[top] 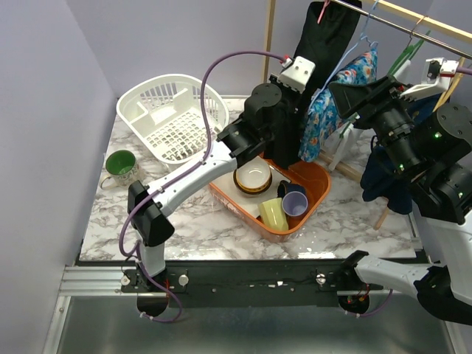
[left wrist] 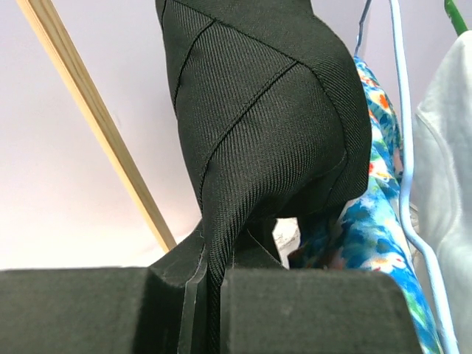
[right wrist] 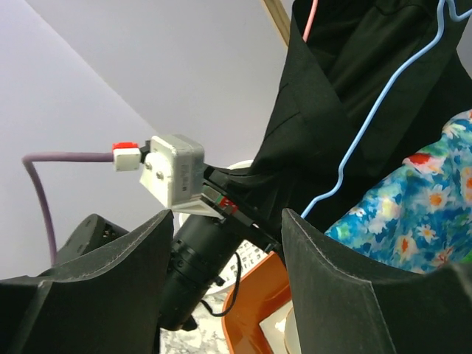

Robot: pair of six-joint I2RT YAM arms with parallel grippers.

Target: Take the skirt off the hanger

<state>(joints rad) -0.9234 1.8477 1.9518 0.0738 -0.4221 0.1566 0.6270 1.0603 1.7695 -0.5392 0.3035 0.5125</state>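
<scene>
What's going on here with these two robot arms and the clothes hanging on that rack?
The left gripper is clamped on a fold of the black skirt, which hangs from the metal rod beside a blue floral garment. The right gripper is open, held in the air facing the skirt without touching it. The skirt is not yet off its hanger.

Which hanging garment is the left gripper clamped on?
The black skirt, leftmost: the left gripper pinches its lower edge, not the blue floral garment beside it.
</scene>
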